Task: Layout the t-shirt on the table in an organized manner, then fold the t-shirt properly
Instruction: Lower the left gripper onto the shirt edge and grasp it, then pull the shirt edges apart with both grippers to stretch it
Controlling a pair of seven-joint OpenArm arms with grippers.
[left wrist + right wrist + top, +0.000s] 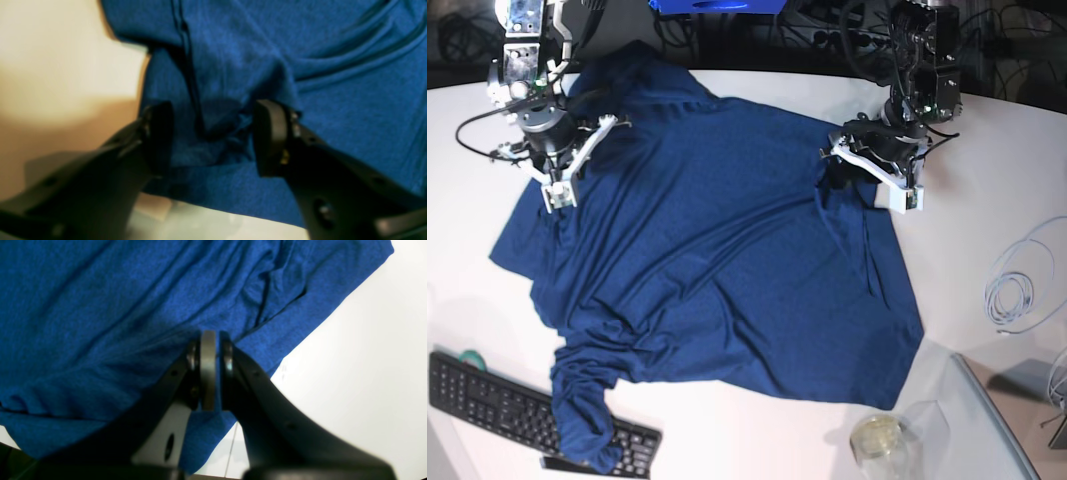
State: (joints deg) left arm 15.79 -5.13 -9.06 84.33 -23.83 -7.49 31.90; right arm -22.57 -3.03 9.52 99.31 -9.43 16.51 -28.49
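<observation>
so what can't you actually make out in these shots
- Left wrist view: the left gripper straddles a fold of the t-shirt; blur hides whether the fingers touch cloth.
- Right wrist view: the right gripper is shut, but what lies between the fingers is unclear.
- Base view: the keyboard is partly covered by a sleeve; the jar is too small to identify contents.

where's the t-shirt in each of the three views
Left wrist: t-shirt fills the centre and right, bunched between open jaws.
Right wrist: it fills the upper left, behind shut jaws.
Base: it lies spread mid-table.
Shared landmark: the white table beside the cloth.
</observation>
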